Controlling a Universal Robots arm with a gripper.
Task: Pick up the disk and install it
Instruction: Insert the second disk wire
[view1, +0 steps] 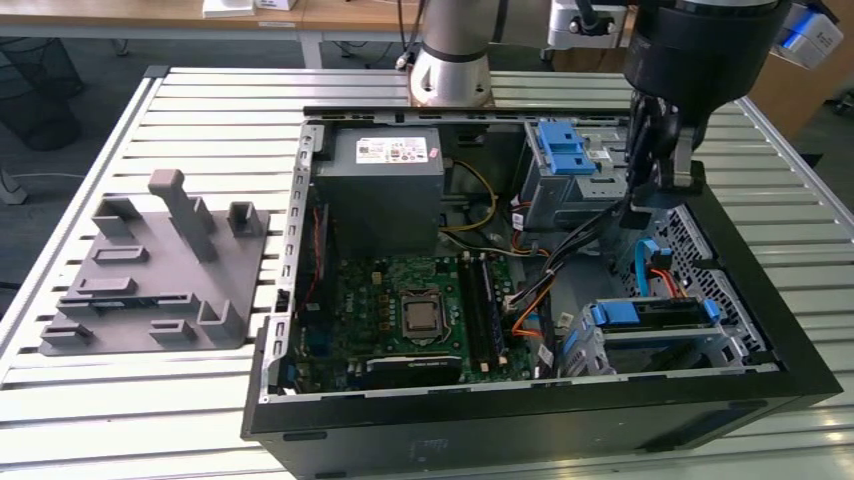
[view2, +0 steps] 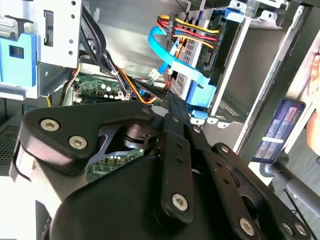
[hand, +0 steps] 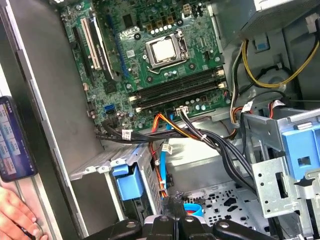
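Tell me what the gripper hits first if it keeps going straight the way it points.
Most likely the blue flat cable, which loops just ahead of the gripper in both wrist views. How much gap remains between them is unclear, so treat this as a best guess.

The gripper (view1: 663, 190) hangs inside the open case (view1: 534, 420), fingers pointing down and close together. Below them, the disk (view1: 650, 314) sits in its bay. The motherboard (view1: 400, 315) lies well off to one side.
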